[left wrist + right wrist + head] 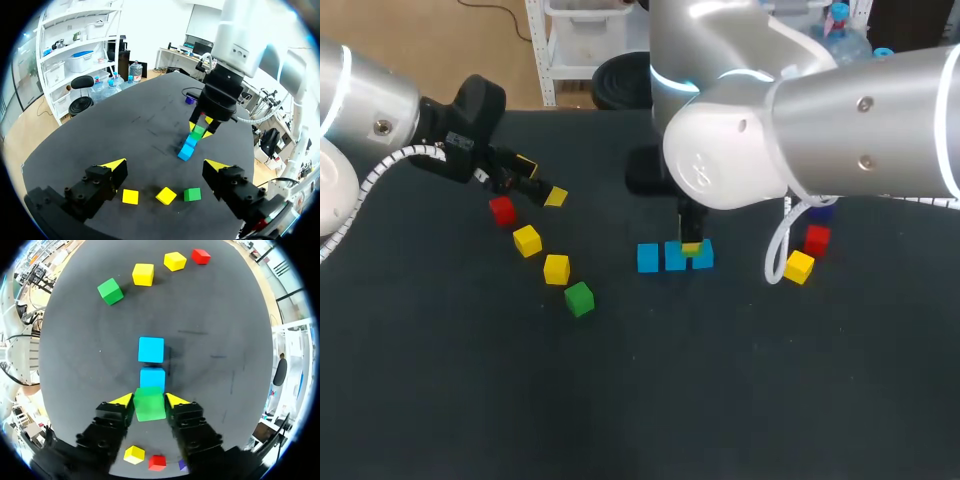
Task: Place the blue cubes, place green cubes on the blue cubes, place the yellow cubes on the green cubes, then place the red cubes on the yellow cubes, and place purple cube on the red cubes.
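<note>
Robotics lab. Grounds: dark-covered desk (720, 400); two silver robot arms, left arm (360, 110) and right arm (860, 130), over its side edges; small coloured cubes (556, 268) in rows near its middle.

You have three blue cubes (647, 257), two green cubes (579, 298), three yellow cubes (556, 268), two red cubes (502, 210) and one purple cube (190, 100).

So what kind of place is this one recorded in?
Probably a robotics lab bench: a black table, with the right hand shut on a green cube at a row of blue cubes.
</note>
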